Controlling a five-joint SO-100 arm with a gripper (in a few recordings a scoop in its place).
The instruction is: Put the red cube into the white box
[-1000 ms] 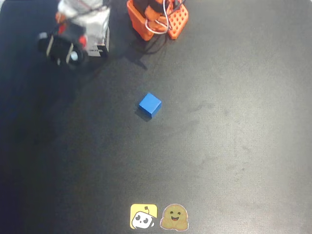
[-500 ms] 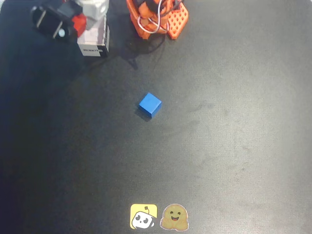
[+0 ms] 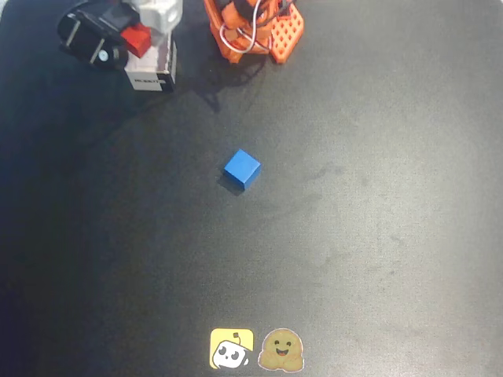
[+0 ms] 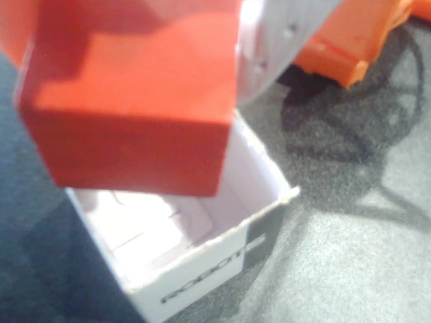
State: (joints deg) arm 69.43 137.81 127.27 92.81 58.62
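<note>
Red fills the upper left of the wrist view: the red cube (image 4: 132,102) is held up in the jaws, above the open top of the white box (image 4: 197,274). A pale finger (image 4: 276,43) lies against the cube's right side; the other side is cropped by the picture's edge, so the grip is read from the cube hanging clear of the box floor. The cube sits level, one flat face towards the camera and its lower edge just over the box's near-left rim. Being a cube, it has no long axis to speak of.

From overhead, the red cube (image 3: 139,38) shows as a small red patch at the top left of the dark worktop (image 3: 354,236), tucked between the black camera housing and the arm's white body, right at the box's left edge. The white box (image 3: 153,71) runs its long axis up and down the picture, with the dark printed label on the end facing down. The gripper (image 3: 134,35) hovers over that same edge.

The blue cube (image 3: 241,169) lies well apart, near the worktop's middle. Two stickers (image 3: 255,349) sit at the bottom edge.
</note>
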